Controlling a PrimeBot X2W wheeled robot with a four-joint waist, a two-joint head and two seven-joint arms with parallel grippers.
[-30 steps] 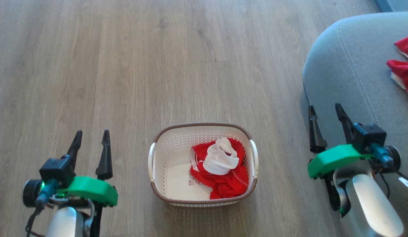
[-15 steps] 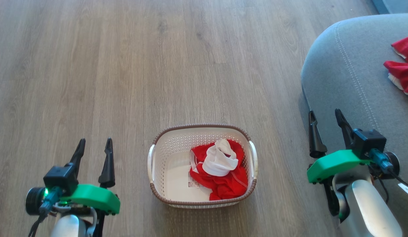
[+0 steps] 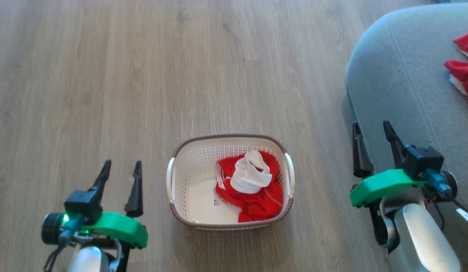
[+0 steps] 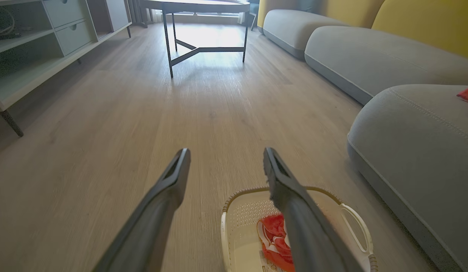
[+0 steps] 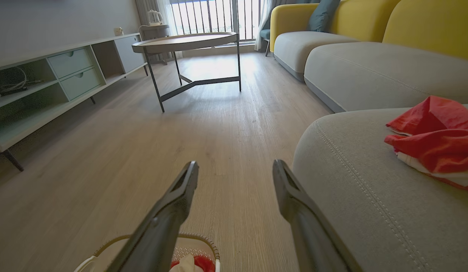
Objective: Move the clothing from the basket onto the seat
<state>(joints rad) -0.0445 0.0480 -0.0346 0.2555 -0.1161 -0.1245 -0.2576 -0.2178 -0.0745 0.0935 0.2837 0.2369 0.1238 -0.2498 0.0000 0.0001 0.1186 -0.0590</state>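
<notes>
Clothes (image 3: 253,189) sat in basket (image 3: 173,189); L gripper (image 3: 121,165) & R gripper (image 3: 371,124) flanked it, jaws spread, empty, prob. poised to grab for seat (image 3: 400,75).

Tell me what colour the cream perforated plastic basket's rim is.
Brown, woven-look rim; the head view shows it best.

white label sticker (image 3: 220,202) on the basket (image 3: 228,136) floor, print too small to read, no legible text elsewhere

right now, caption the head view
Both open, left claw and right claw flank the basket of clothing; more lies on the seat.
</notes>
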